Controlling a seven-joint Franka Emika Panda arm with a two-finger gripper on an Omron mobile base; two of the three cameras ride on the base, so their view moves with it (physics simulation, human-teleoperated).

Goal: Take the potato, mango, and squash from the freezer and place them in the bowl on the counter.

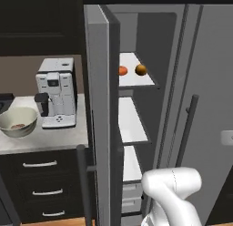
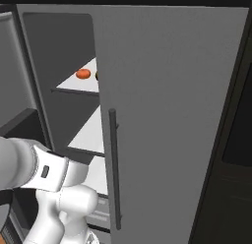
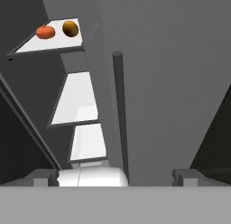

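The freezer (image 1: 150, 33) stands with its thick left door (image 1: 102, 106) swung open. On its top white shelf (image 1: 136, 79) lies the red-orange mango (image 1: 123, 70) (image 2: 82, 74) (image 3: 45, 32). Beside the mango sits a duller orange-brown ball (image 1: 141, 69) (image 3: 70, 28); I cannot tell whether it is the potato or the squash. The cream bowl (image 1: 9, 118) rests on the counter (image 1: 45, 138) at the left, with a small brownish thing inside it. My gripper (image 3: 115, 178) is open and holds nothing. It is high in front of the freezer, above the top shelf.
A white coffee machine (image 1: 57, 93) stands on the counter between the bowl and the open door. The freezer's right door (image 2: 172, 115) is shut, with a long dark bar handle (image 2: 114, 169). Two lower white shelves (image 1: 132, 120) and pale drawers (image 1: 129, 195) sit inside. Black drawers (image 1: 41, 184) are under the counter.
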